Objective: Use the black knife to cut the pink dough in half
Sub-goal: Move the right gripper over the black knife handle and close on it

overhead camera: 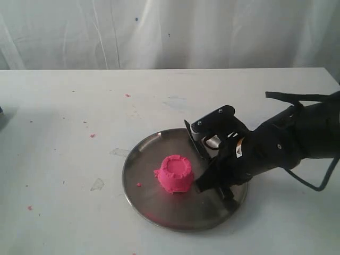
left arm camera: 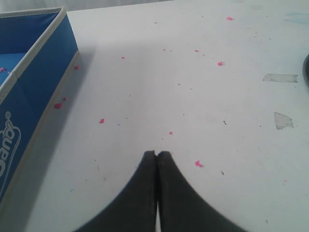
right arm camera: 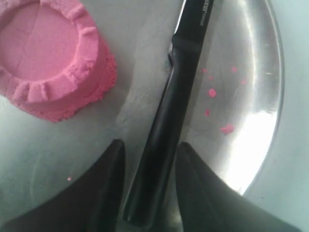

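On the steel plate (overhead camera: 154, 210): 1 pink dough (overhead camera: 174, 173), whole, uncut, near plate centre; 1 black knife (right arm camera: 169, 111) lying flat just beside it, apart from it, blade tip cut off in right wrist view and poking out past the gripper in exterior view. Right gripper (right arm camera: 147, 157) parted, fingers either side of the handle; contact hard to make out. Left gripper (left arm camera: 157, 155) pressed together, holding nothing, over bare table (left arm camera: 193, 96) beside 1 blue box (left arm camera: 34, 82), partly out of frame.
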Motion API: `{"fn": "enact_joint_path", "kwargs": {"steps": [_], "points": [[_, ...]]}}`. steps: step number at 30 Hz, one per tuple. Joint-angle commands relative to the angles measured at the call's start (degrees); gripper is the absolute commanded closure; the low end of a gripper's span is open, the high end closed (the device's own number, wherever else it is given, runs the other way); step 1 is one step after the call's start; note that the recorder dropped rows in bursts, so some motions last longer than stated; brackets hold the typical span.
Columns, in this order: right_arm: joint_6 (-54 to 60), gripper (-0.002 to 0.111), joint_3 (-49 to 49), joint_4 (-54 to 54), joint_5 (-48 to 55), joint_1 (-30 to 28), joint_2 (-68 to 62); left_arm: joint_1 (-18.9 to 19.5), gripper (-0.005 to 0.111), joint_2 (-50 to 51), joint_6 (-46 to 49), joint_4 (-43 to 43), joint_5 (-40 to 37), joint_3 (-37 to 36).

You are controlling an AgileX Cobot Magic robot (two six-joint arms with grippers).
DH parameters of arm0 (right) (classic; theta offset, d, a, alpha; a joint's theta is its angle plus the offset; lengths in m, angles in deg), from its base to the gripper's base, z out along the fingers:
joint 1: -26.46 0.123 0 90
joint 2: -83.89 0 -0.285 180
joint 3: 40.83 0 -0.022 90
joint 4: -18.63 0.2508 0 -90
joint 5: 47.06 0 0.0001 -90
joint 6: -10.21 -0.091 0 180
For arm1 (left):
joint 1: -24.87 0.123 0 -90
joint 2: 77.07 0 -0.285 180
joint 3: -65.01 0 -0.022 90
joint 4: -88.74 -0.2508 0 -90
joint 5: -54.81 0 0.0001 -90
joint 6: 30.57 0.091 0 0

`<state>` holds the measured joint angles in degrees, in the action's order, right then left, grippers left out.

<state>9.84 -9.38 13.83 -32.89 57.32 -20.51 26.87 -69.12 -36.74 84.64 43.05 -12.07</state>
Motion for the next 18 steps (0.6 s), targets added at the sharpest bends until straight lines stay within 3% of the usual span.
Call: {"fn": "enact_joint_path", "kwargs": {"steps": [1, 18], "points": [[0.4, 0.074, -0.4, 0.1, -2.2, 0.0, -1.0, 0.0, 0.107, -0.2, 0.2, 0.2, 0.2, -0.1], [0.4, 0.074, -1.6, -0.3, -3.1, -0.8, -4.3, 0.0, 0.107, -0.2, 0.2, 0.2, 0.2, -0.1]]}}
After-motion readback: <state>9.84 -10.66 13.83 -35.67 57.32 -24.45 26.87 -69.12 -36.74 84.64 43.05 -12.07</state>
